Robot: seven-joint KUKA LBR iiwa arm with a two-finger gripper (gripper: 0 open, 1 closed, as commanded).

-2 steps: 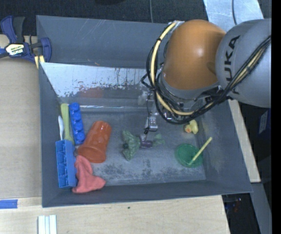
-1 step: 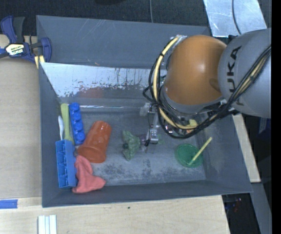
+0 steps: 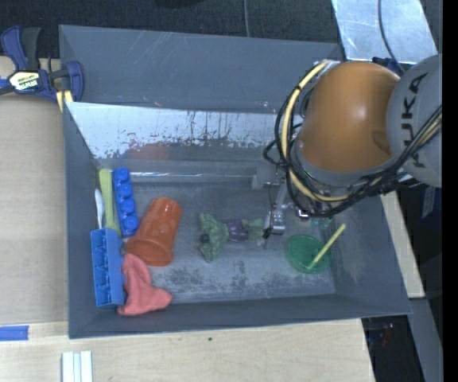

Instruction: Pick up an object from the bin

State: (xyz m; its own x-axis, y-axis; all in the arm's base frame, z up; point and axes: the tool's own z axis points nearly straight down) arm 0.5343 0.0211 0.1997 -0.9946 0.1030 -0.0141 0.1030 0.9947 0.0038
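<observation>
Nearest the camera, in the left front corner of the grey metal bin [image 3: 237,281], lies a crumpled pink rubbery piece [image 3: 141,290]. It touches the lower end of a blue studded brick plate [image 3: 105,266], which lies along the left wall. To the right, near the front right corner, lies a round green lid [image 3: 302,255] with a yellow stick [image 3: 328,243] slanting across it, its upper end pointing up and to the right.

A little farther in, an orange plastic cup [image 3: 156,229] lies on its side, its wide mouth toward the pink piece. Right of the cup, on the open floor, sits a small dark green toy [image 3: 211,239], and just beside that a small purple piece [image 3: 237,231], possibly a figure; it is too small to tell.

The tool [image 3: 273,223] hangs down over the middle of the floor, just right of the purple piece and up and left of the green lid. The purple piece is the thing nearest to it, though contact cannot be made out. I cannot tell whether the tool is released or clenched.

Farther back on the left, a strip of blue round-studded blocks [image 3: 124,201] lies beside a pale yellow-green stick [image 3: 106,200], both running lengthwise by the left wall. Above the tool, the arm's domed orange cover [image 3: 347,118], ringed by yellow and black cables, spans the bin's right side.
</observation>
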